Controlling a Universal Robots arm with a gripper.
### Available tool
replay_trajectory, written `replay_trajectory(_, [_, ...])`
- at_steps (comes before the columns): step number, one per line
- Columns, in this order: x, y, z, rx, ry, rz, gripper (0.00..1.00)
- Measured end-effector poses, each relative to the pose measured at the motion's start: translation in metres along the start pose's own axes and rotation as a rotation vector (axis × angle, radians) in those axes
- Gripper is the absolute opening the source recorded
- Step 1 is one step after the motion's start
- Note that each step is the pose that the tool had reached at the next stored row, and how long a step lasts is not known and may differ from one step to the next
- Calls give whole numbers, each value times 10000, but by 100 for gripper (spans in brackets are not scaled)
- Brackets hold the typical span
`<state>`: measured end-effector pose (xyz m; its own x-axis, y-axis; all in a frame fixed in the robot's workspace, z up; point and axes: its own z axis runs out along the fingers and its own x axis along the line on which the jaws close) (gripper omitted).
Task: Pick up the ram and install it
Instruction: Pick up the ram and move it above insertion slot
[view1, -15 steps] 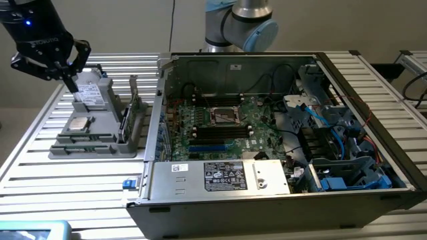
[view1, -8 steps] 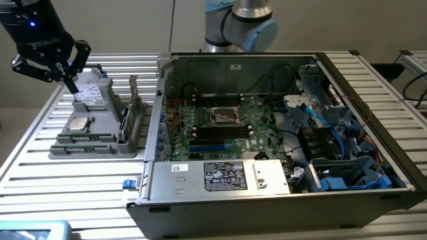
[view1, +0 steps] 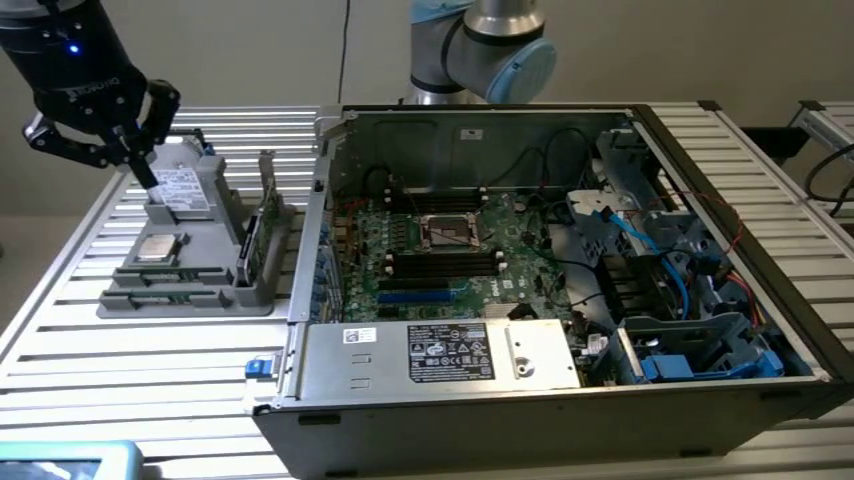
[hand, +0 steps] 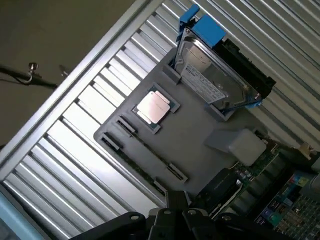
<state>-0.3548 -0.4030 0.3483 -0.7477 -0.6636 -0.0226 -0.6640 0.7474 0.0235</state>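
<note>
My black gripper (view1: 144, 178) hangs over the near end of a grey parts tray (view1: 200, 290), clear of the boxy silver drive (view1: 184, 190). Its fingers are shut, with nothing between them. In the wrist view the gripper (hand: 175, 202) looks down on the tray (hand: 200, 130). A thin dark stick, which I take to be the ram (hand: 150, 150), stands on edge in the long clipped slot beside the square silver processor chip (hand: 152, 106). The open computer case (view1: 534, 400) shows its green motherboard (view1: 461, 250) with black memory slots (view1: 441, 263).
The drive (hand: 215, 80) sits in a blue bracket. A green card (view1: 271, 225) stands upright along the tray's side next to the case wall. Cables and blue drive bays fill the case at the exterior view's right. The slatted metal table (view1: 160, 350) surrounds everything.
</note>
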Motion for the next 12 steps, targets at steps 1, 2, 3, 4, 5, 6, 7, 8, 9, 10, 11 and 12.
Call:
replay_trajectory(1, [0,0,1,-4,5,-174,11])
replay_trajectory(2, [0,0,3,-7,9,-355,11])
replay_trajectory(3, [0,0,4,-11,14,-534,11])
replay_trajectory(4, [0,0,5,-14,20,-729,11])
replay_trajectory(5, [0,0,6,-18,24,-910,11])
replay_trajectory(6, [0,0,8,-22,29,-1089,11])
replay_trajectory(7, [0,0,9,-25,34,-1269,11])
replay_trajectory(8, [0,0,10,-29,39,-1448,11])
replay_trajectory(9, [0,0,12,-33,43,-1634,11])
replay_trajectory(10, [0,0,13,-37,48,-1814,11])
replay_trajectory(11, [0,-1,15,-40,52,-1988,11])
replay_trajectory(12, [0,-1,16,-44,57,-2168,11])
